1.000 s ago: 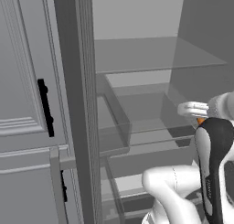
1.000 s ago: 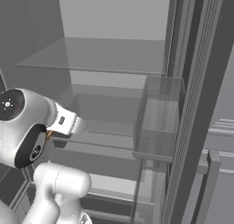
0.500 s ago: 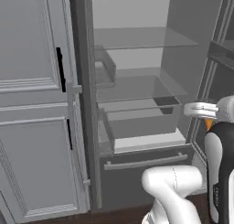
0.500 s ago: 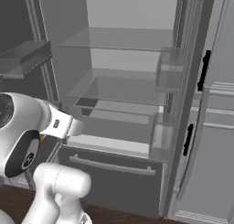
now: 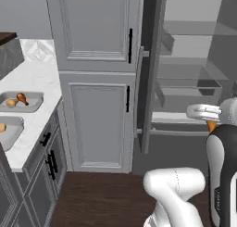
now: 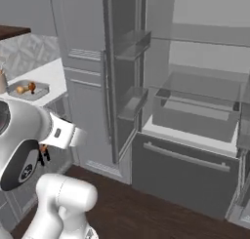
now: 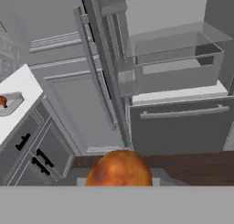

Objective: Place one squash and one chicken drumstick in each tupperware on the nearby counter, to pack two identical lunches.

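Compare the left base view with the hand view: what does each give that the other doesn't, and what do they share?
Left base view: two trays side by side. The farther tupperware holds a squash and a chicken drumstick; the nearer tupperware holds one orange piece, cut off by the picture's edge.
Hand view: the rounded face of the orange-brown food piece at the gripper, kind unclear, and the fridge drawer's bar handle.
Both: the counter, the tall grey cabinet and the open fridge.
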